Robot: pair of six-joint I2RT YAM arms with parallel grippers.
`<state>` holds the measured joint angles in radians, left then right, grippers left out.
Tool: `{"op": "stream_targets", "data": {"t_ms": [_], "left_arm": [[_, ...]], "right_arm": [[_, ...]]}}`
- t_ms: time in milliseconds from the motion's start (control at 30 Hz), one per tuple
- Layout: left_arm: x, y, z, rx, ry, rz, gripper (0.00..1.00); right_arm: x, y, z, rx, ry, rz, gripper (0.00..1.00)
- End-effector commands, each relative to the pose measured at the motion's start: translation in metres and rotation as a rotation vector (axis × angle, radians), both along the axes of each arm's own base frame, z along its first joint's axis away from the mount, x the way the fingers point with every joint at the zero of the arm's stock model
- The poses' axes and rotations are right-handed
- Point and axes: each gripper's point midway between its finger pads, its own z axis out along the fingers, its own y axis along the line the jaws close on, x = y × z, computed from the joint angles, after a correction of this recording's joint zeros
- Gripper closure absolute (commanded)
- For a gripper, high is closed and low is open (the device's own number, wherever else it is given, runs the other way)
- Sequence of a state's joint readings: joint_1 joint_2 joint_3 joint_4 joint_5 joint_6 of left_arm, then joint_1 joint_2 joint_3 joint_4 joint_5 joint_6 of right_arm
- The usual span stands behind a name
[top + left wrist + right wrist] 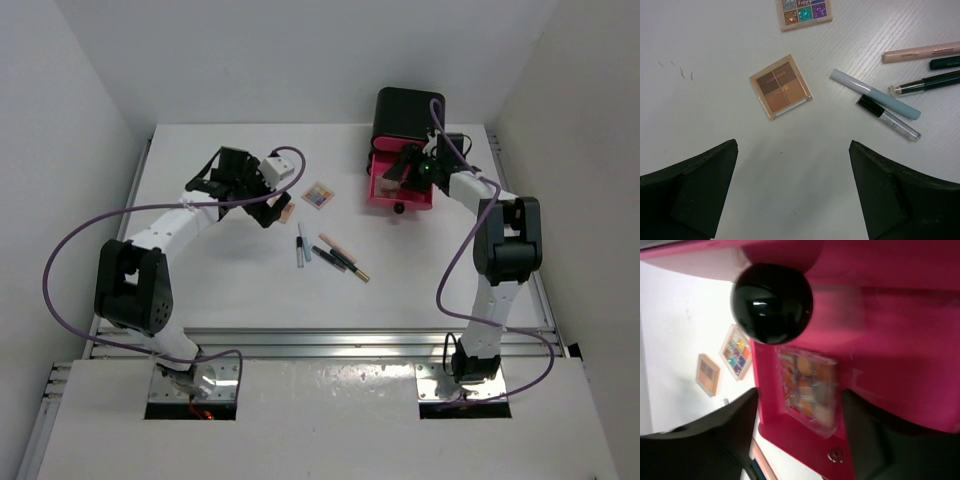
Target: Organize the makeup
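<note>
A brown four-pan palette [780,86] lies on the table just ahead of my open, empty left gripper [792,150]; it also shows in the top view [287,213]. A multicoloured palette [805,12] lies beyond it. A pale blue stick [875,93], a clear black-capped stick [888,118], a peach stick [920,51] and a dark stick [925,83] lie to the right. My right gripper [799,400] is open over the pulled-out pink drawer [880,340]. A third palette [807,387] lies in the drawer between its fingers. The orange tube is out of view.
The black box [408,115] stands at the back right with its pink drawer [400,190] pulled out toward the table's middle. A black drawer knob [771,302] is on the drawer's front. The sticks [335,252] lie mid-table.
</note>
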<state>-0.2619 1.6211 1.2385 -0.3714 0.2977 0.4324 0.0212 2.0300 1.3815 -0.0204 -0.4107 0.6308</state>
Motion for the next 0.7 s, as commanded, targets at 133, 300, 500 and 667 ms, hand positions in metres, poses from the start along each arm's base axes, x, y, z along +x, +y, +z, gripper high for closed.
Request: {"op": "stream_targets", "data": {"t_ms": [133, 300, 500, 667], "left_arm": [[0.006, -0.001, 0.007, -0.006, -0.028, 0.008, 0.00], [0.014, -0.006, 0.002, 0.007, -0.014, 0.046, 0.00], [0.032, -0.006, -0.028, 0.000, 0.086, 0.184, 0.00], [0.055, -0.017, -0.047, -0.015, 0.210, 0.245, 0.00]], "right_arm": [[-0.007, -0.015, 0.011, -0.140, 0.057, 0.040, 0.22], [-0.004, -0.016, 0.033, -0.216, -0.010, 0.068, 0.20], [-0.014, 0.003, 0.075, -0.335, -0.116, 0.180, 0.09], [-0.041, 0.004, 0.090, -0.362, -0.132, 0.210, 0.00]]}}
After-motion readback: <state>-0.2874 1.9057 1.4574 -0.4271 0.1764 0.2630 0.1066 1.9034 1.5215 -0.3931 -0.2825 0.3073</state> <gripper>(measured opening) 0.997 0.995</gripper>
